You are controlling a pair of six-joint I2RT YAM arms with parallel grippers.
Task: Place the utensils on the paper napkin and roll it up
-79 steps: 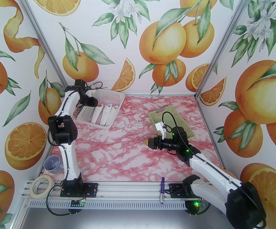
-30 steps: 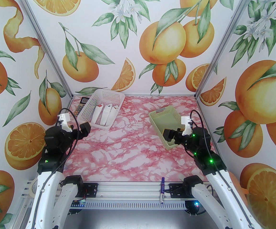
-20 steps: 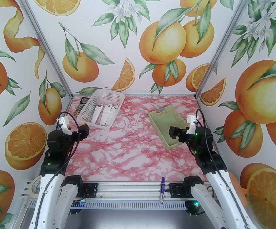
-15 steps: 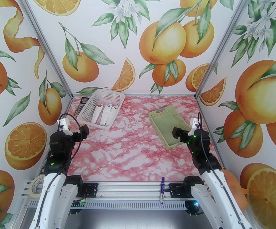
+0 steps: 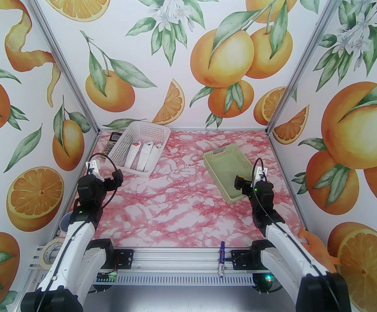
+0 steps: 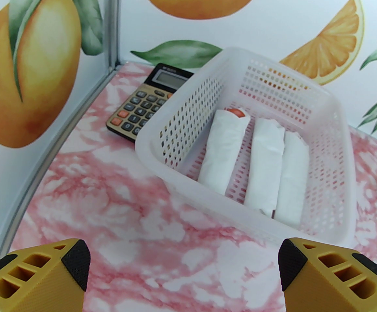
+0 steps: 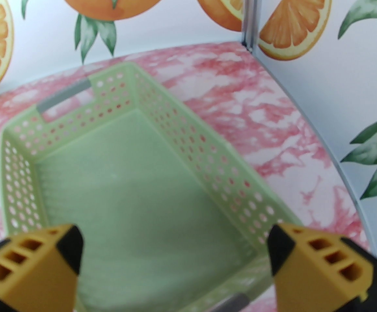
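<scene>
Left gripper [image 6: 183, 265]: jaws spread wide, nothing between them. Right gripper [image 7: 175, 249]: likewise spread, holding nothing. The utensils [image 6: 235, 111] are found already wrapped. One orange-red head pokes from the far end of the leftmost of three napkin rolls [image 6: 263, 167], which lie side by side in the white basket [image 6: 334, 187] at the 11 o'clock corner of the table [image 5: 175, 213]. A calculator [image 6: 146, 104] sits just beside the basket's 9 o'clock wall. What the other two rolls contain cannot be told. From the left wrist, the rolls lie at 12 to 1 o'clock, beyond the basket's near wall and well apart from the fingertips. The right gripper points into the green basket [image 7: 22, 161] at the table's 2 o'clock. Judgement: each roll is light, soft paper over stiff, slick plastic, and would crush or unwind under a hard pinch. The best hold is across mid-length, over the loose edge, with gentle pressure.
</scene>
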